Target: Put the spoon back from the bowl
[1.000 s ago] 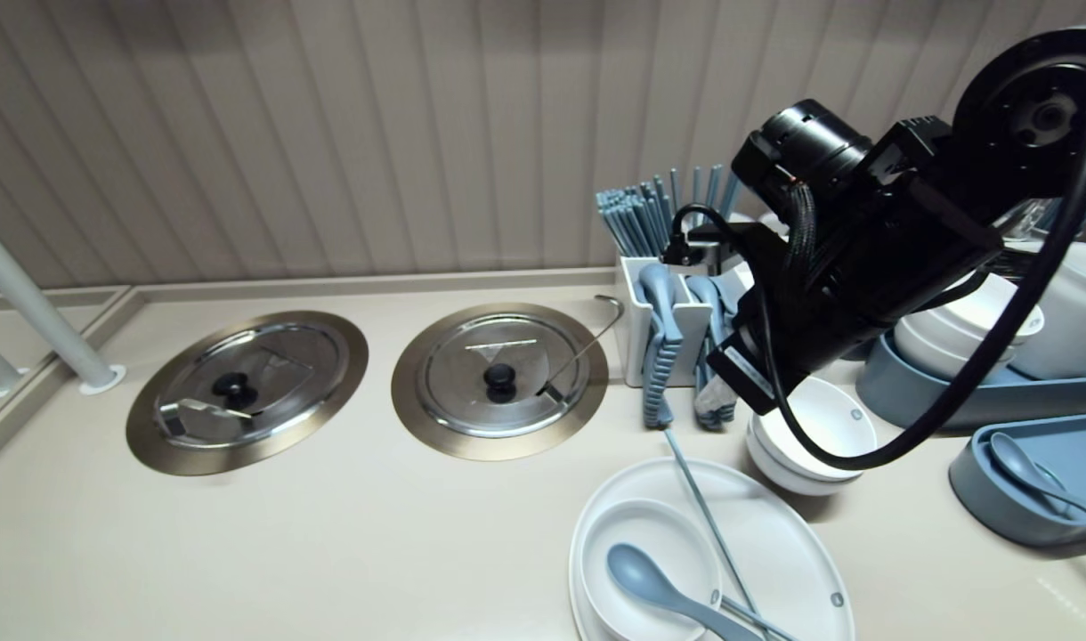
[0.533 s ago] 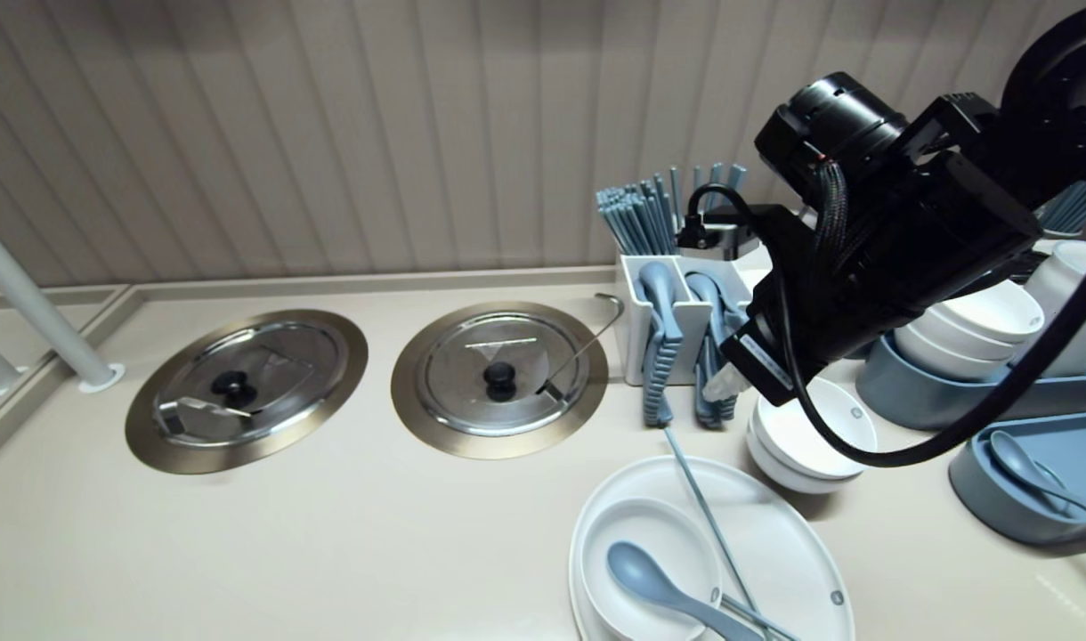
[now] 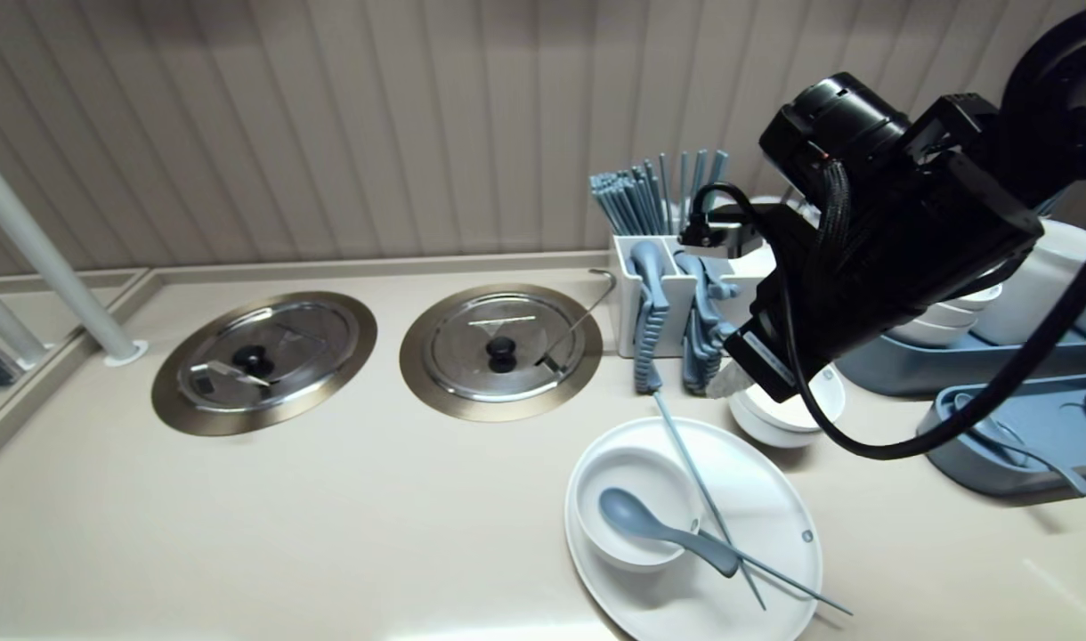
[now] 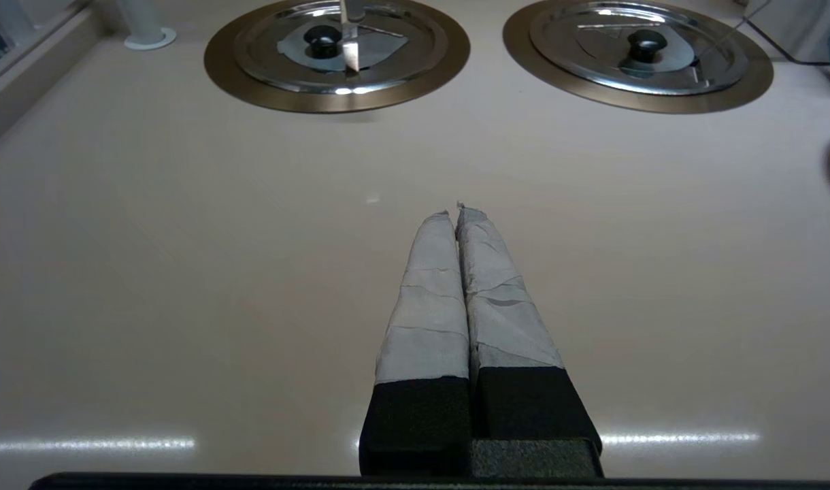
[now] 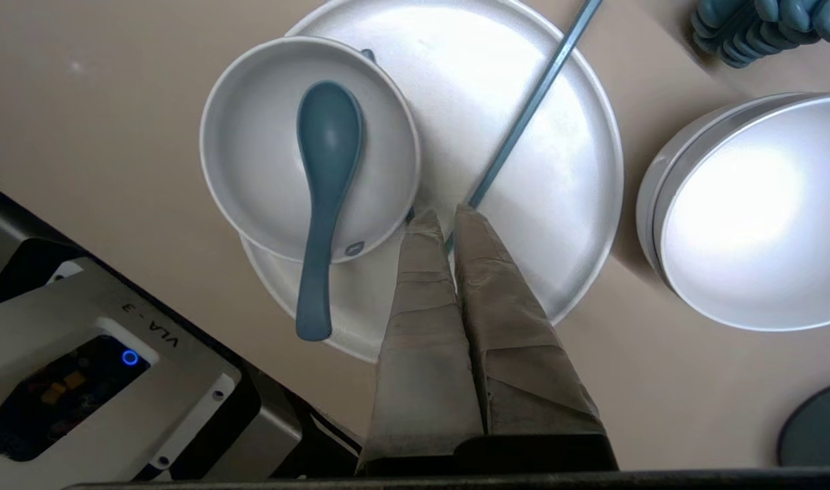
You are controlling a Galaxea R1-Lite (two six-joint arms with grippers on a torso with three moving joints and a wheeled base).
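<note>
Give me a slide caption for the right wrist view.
Shut right gripper aimed at a white plate bearing bowl, blue spoon and chopstick.

So the right end effector (image 5: 445,209) hangs over the plate (image 3: 779,525) on the table (image 3: 374,516). The chopsticks (image 3: 685,450) lie across that plate, right under it. Just left of it, also on the plate, sits a bowl (image 3: 619,481) with a spoon (image 3: 654,527) in it. Stacked bowls (image 3: 788,414) stand just to its right and the cutlery holder (image 3: 663,289) is behind it. A lid (image 3: 500,361) sits off to its left, a second lid (image 3: 263,369) further left. The left end effector (image 4: 456,207) is over the table, both lids ahead of it.
</note>
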